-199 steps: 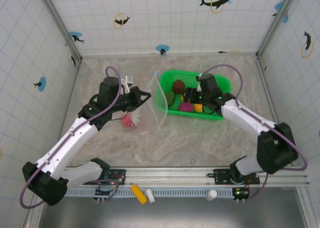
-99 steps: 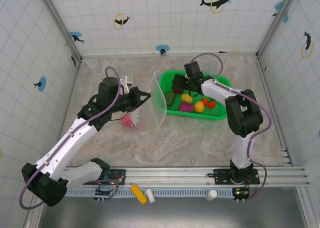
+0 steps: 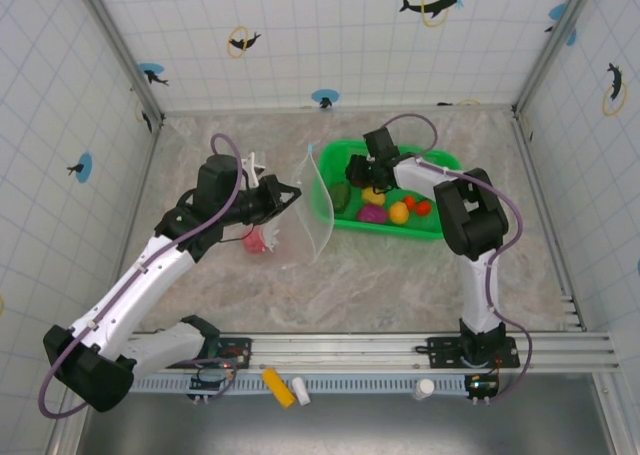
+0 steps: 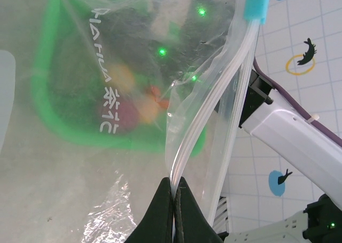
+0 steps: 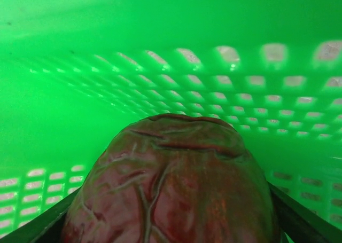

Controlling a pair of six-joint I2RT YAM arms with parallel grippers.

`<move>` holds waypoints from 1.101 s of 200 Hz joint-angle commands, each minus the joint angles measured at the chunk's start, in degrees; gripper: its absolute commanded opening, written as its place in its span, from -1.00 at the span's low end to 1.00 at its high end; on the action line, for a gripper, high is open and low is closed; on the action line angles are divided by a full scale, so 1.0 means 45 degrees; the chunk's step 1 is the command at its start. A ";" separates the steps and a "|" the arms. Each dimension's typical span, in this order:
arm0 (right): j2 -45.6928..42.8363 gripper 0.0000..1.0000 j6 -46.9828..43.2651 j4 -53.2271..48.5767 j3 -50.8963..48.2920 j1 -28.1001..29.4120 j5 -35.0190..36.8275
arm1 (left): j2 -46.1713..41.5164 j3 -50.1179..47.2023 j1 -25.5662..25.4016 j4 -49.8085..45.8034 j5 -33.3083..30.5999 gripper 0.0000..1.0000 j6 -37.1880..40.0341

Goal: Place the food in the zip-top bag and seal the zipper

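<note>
Left wrist view: left hand (image 4: pixel 174 183) pinched tight on zipper (image 4: pixel 215 108) of zip-top bag (image 4: pixel 75 163); mirrored print (image 4: pixel 107 88) illegible.

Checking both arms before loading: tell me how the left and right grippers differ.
The left gripper is shut, pinching the zip-top bag at its zipper; the right gripper has jaws spread either side of the maroon food, grip unclear. The left gripper sits outside the green basket; the right gripper reaches down inside it. Both have dark fingers.

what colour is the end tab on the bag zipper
The end tab is light blue, clearest in the left wrist view.
</note>
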 commanded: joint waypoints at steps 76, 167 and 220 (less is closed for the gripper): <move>-0.6805 0.29 -0.0375 0.2372 -0.4497 -0.0154 -0.0382 | 0.0034 -0.0034 0.0078 0.0498 0.0166 -1.00 -0.0237; -1.3127 0.29 0.0936 0.3523 -0.6476 0.3659 -0.1166 | 0.0582 -0.0401 0.0077 0.1730 0.1094 -1.00 -0.0972; -1.2358 0.29 0.1271 0.3087 -0.6195 0.5901 0.0395 | 0.0413 -0.0369 0.0073 0.1793 0.1241 -1.00 -0.0979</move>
